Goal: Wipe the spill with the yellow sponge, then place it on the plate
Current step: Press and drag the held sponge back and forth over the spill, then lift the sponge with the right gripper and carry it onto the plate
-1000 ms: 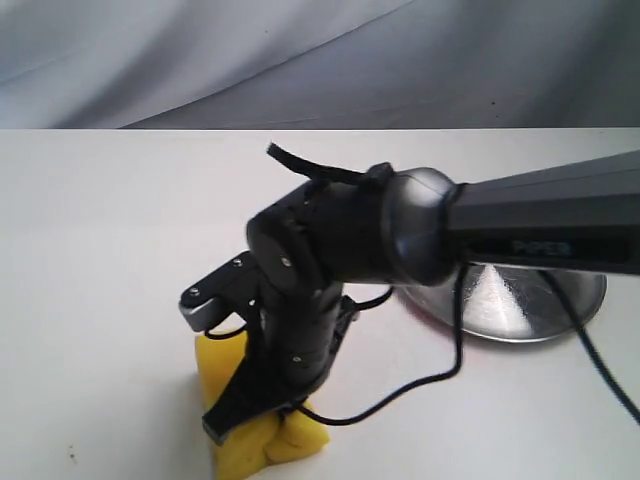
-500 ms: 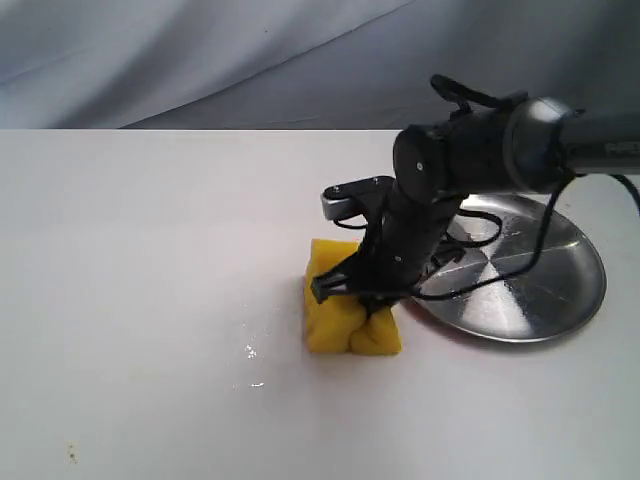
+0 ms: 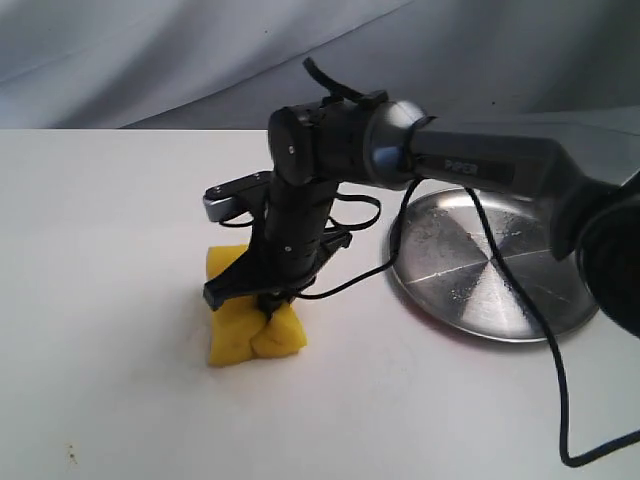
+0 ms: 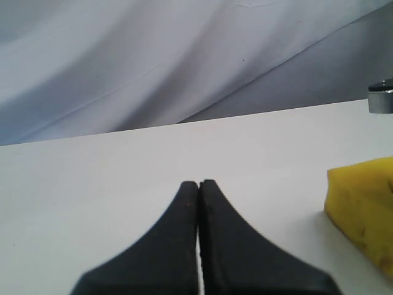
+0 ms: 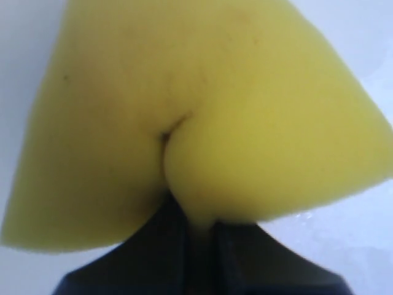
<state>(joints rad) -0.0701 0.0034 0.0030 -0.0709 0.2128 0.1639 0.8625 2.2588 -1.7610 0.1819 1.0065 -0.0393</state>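
The yellow sponge (image 3: 250, 322) rests on the white table left of centre, pinched into two bulges. My right gripper (image 3: 268, 298) is shut on its top and presses it down; the right wrist view is filled with the squeezed sponge (image 5: 202, 117) bulging over the closed jaws. The plate (image 3: 495, 262), a shiny silver dish, lies to the right, apart from the sponge. My left gripper (image 4: 198, 184) is shut on nothing and hovers well above bare table, with the sponge's corner (image 4: 365, 209) off to one side. No spill shows clearly.
A grey cloth backdrop (image 3: 150, 60) hangs behind the table's far edge. The right arm's black cable (image 3: 560, 400) loops over the plate and the table at the right.
The right gripper has swept the sponge back leftwards across the table, from beside the plate's rim to left of centre. The wet specks seen earlier on the table no longer show clearly.
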